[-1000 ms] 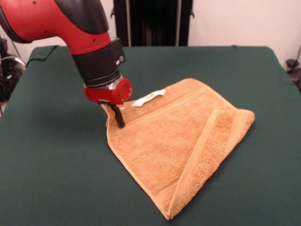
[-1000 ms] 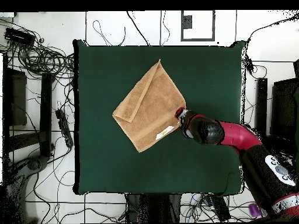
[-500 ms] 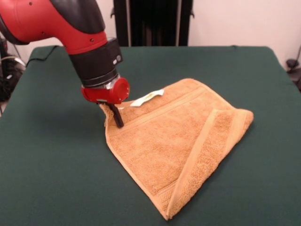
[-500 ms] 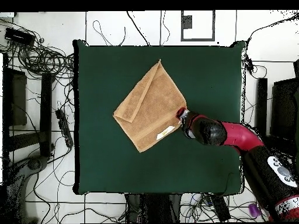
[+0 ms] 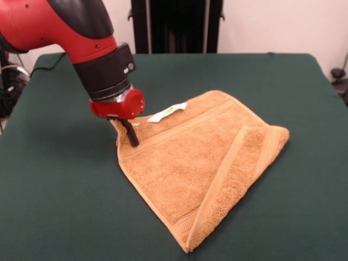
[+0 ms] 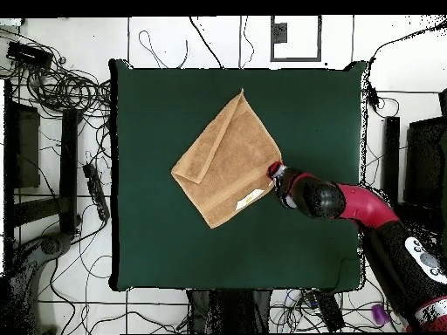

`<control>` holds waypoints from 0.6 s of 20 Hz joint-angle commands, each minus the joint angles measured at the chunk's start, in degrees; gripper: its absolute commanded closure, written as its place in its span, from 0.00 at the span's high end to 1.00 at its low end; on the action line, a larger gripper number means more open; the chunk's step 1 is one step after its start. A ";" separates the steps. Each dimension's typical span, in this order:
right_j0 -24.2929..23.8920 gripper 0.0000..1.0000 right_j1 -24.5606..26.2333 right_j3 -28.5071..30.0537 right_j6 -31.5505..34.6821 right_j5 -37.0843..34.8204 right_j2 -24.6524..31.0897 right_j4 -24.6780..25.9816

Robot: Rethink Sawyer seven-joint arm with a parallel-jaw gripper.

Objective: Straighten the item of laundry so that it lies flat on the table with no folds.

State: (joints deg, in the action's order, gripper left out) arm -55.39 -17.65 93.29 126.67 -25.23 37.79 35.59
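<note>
Green table (image 5: 65, 185), partly folded orange towel (image 5: 201, 163) on it.

The towel (image 6: 225, 163) is lying diagonally on the table (image 6: 157, 244), one edge folded over, the gripper (image 6: 276, 168) touching its corner.

No text can be read anywhere; the towel's (image 5: 201, 163) small white label (image 5: 167, 112) shows no legible print.

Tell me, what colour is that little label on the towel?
White; the label on the towel shows best in the front view.
</note>
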 commanded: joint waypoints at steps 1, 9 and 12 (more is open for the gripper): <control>-1.51 0.00 3.28 -2.68 -23.25 -9.05 -0.39 6.93; -3.94 0.00 3.63 -3.41 -26.65 -11.68 1.14 8.11; -4.59 0.00 3.74 -3.44 -27.43 -12.19 1.55 8.53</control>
State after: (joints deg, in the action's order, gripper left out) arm -58.91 -15.77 93.27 123.67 -27.74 40.94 36.46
